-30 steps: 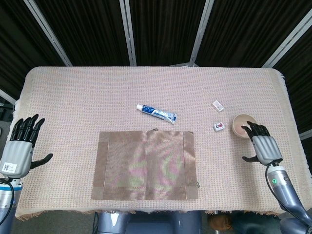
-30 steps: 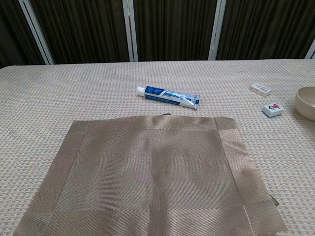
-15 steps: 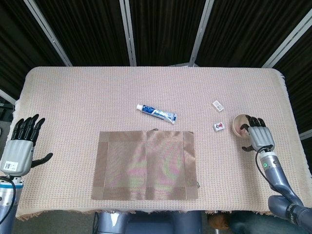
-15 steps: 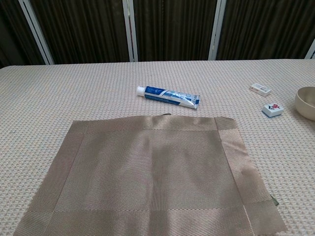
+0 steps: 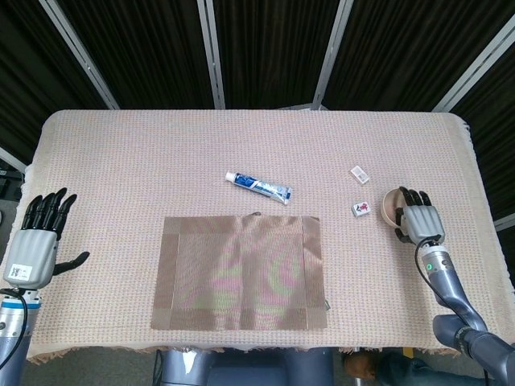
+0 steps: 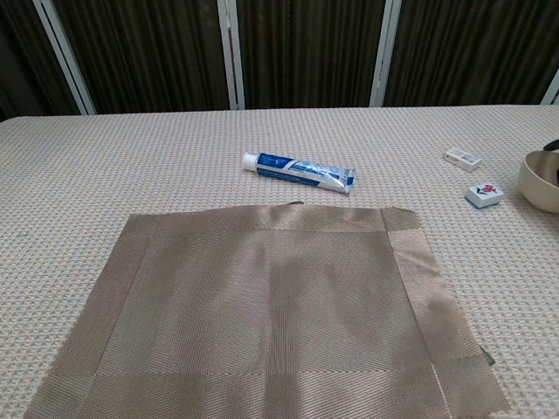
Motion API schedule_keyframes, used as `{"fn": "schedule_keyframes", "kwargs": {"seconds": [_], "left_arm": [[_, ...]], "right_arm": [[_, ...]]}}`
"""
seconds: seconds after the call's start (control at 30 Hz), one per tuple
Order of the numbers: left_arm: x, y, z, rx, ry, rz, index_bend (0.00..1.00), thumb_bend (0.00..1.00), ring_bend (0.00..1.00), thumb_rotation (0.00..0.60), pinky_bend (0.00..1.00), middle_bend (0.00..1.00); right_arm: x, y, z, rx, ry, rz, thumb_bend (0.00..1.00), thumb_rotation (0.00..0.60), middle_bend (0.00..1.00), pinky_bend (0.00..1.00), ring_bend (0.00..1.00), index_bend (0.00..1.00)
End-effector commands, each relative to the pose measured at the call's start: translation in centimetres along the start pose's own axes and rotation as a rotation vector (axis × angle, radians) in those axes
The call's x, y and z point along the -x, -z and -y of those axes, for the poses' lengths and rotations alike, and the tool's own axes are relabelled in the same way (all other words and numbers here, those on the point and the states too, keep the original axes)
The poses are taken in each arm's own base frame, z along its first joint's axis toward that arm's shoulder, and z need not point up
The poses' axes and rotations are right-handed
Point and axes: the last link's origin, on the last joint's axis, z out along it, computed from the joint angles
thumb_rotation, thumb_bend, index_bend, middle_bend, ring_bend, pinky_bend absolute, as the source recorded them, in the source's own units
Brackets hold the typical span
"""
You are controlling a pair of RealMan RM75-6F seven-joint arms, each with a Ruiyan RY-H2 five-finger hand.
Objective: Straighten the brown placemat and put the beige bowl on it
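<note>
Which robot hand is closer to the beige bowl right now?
Right. The right robot hand is at the round beige bowl, fingers over its rim; whether it grips is unclear. The left robot hand hangs open at the opposite table edge, far away.

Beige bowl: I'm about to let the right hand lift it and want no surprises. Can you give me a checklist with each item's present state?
1. Right hand at beige bowl, fingers over its rim: ok.
2. Firm grip on the bowl: cannot tell.
3. Brown placemat flat and bare for the bowl: ok.
4. Mahjong tile beside the bowl, on the way to the mat: not ok.
5. Left hand open, away from the mat: ok.
6. Toothpaste tube off the mat: ok.
</note>
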Motion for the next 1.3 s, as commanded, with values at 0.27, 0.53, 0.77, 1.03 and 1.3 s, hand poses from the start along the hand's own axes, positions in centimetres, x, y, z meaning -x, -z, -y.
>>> {"fn": "schedule_keyframes", "kwargs": {"seconds": [0.27, 0.53, 0.77, 1.03, 1.3], "left_arm": [[-0.1, 0.1, -0.1, 0.01, 0.014, 0.003, 0.0, 0.0, 0.0, 0.6, 0.0, 0.0], [-0.4, 0.3, -0.2, 0.012, 0.075, 0.03, 0.0, 0.0, 0.0, 0.6, 0.0, 0.0], [-0.8, 0.3, 0.3, 0.008, 0.077, 0.03, 0.0, 0.0, 0.0, 0.6, 0.0, 0.0], [-0.8, 0.3, 0.8, -0.009, 0.072, 0.032, 0.0, 0.0, 0.0, 0.6, 0.0, 0.0], [-0.9, 0.2, 1.2, -0.02, 0.078, 0.031, 0.0, 0.0, 0.0, 0.6, 0.0, 0.0]], "right_arm": [[-3.5, 1.8, 2.2, -0.165, -0.041, -0.219, 0.32, 0.6, 0.01, 0.0, 0.0, 0.76], [-7.2, 4.7, 8.1, -0.507, 0.032, -0.274, 0.32, 0.6, 0.02, 0.0, 0.0, 0.76], [-9.1, 5.8, 15.3, -0.801, 0.142, -0.261, 0.32, 0.6, 0.04, 0.0, 0.0, 0.76], [-8.4, 5.9, 23.1, -0.974, 0.238, -0.258, 0.31, 0.6, 0.04, 0.0, 0.0, 0.75], [-5.8, 5.9, 27.4, -1.037, 0.273, -0.198, 0.29, 0.6, 0.05, 0.0, 0.0, 0.75]]}}
